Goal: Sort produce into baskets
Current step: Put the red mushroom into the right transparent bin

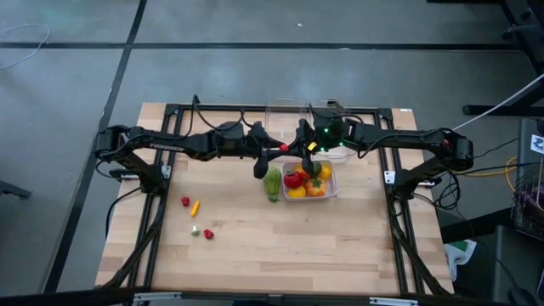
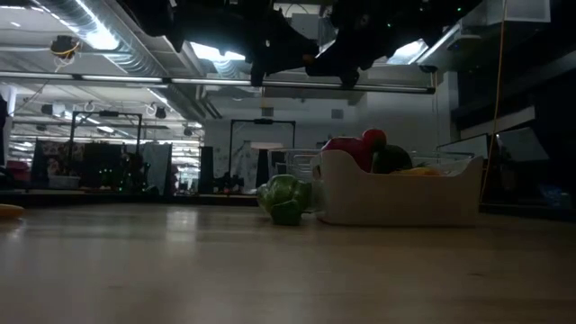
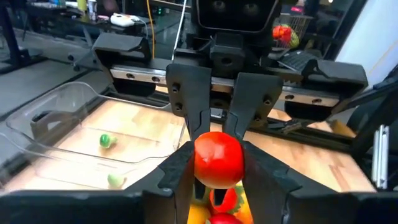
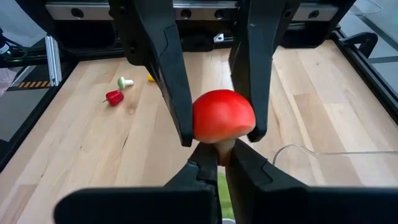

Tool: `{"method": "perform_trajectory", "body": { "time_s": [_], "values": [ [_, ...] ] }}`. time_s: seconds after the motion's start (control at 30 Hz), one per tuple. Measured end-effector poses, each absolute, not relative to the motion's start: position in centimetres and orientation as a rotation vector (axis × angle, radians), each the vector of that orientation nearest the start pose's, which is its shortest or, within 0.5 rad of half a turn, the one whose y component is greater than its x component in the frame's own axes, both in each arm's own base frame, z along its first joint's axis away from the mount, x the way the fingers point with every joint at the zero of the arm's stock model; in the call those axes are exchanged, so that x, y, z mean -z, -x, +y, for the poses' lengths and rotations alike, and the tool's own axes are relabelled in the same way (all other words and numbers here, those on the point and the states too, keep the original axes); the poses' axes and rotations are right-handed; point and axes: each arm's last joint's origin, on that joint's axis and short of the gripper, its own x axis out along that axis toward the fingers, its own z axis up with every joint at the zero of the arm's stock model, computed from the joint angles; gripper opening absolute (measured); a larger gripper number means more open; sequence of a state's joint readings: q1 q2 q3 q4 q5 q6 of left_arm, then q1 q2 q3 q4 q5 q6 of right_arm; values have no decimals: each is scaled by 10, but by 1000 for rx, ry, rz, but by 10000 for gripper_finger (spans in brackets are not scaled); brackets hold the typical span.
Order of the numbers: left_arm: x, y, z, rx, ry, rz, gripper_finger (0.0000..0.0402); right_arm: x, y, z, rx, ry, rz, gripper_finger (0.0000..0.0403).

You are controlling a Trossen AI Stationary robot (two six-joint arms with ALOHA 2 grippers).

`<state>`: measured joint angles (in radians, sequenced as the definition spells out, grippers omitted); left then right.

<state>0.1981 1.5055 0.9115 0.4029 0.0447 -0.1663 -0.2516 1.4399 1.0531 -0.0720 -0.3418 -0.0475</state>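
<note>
Red and glossy, a round-capped mushroom [image 3: 219,158] sits pinched between the fingers of the left claw [image 3: 217,163], held in the air above the whitish basket [image 1: 330,192]. Both dark arms reach inward from the counter's sides and meet nose to nose over the middle, wrists level. The right claw [image 4: 217,163] is closed tight just under the mushroom's cap; it seems to nip a pale stub beneath the cap, though the view there is too cramped to be sure.

The whitish basket is shallow, with rounded corners and opaque plastic walls, and is heaped with smooth red, yellow and orange pieces. Touching its left wall lies a long green ribbed vegetable [image 1: 272,183], lumpy and matte. A clear basket [image 3: 68,134] of thin see-through plastic stands at the counter's far edge, holding two small green bits [image 3: 107,140]. A second clear one [image 1: 337,155] sits under the right arm.

The counter [image 1: 255,238] is pale wooden planking in a black metal frame. On its left part, well apart from the baskets, lie small loose pieces: a red one [image 1: 185,201], a yellow one [image 1: 195,207], a whitish-green one [image 1: 195,230] and another red one [image 1: 208,234].
</note>
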Motion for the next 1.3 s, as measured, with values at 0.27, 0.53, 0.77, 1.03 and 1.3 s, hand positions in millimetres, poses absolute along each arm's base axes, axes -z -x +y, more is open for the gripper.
{"method": "perform_trajectory", "body": {
  "time_s": [0.27,0.53,0.77,1.03,1.3],
  "values": [
    [-260,-328,63,-197,166,187,202,-286,-312,-71,-79,-84,444,17],
    [-257,-326,70,-224,175,211,232,-278,-301,-95,98,-92,544,17],
    [-251,-323,74,-237,187,273,233,-263,-275,-132,349,-111,747,17],
    [-247,-323,73,-234,193,314,233,-248,-233,-167,580,-181,1013,17],
    [-247,-323,73,-232,194,312,233,-230,-220,-187,589,-291,1103,17]
  ]
}}
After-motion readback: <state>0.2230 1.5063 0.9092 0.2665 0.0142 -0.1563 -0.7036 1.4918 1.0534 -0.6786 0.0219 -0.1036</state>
